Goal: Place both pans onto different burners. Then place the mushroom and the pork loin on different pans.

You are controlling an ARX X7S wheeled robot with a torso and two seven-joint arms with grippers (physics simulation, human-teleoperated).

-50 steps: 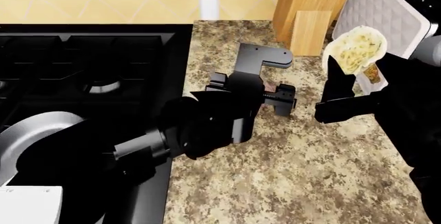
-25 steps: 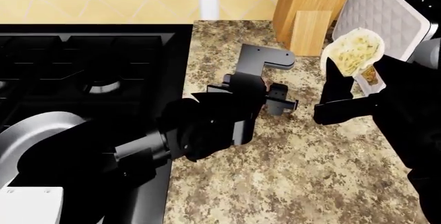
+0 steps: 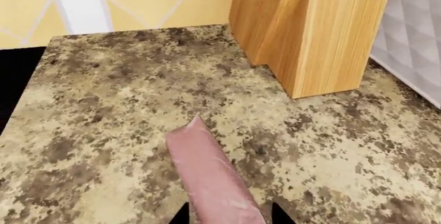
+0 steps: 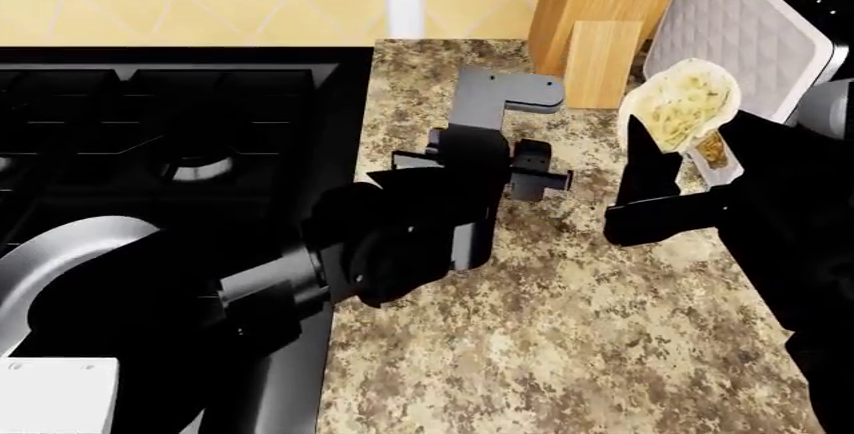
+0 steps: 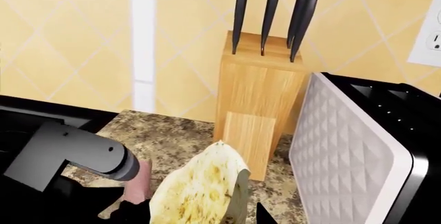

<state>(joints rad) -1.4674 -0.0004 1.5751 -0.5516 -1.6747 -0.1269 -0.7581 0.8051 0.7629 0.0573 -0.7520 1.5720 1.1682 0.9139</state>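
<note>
Pork loin (image 3: 214, 182) pinched in closed left claw (image 4: 527, 179) near knife block (image 4: 603, 14), mushroom (image 4: 681, 102) clamped in right claw (image 4: 667, 154) beside it; slip risk from shallow grips in transit.

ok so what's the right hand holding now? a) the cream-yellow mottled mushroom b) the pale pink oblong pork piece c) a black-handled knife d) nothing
a: the right hand is shut on the cream-yellow mottled mushroom, lifted clear of the speckled granite counter; the pink pork piece sits between the left hand's fingers.
</note>
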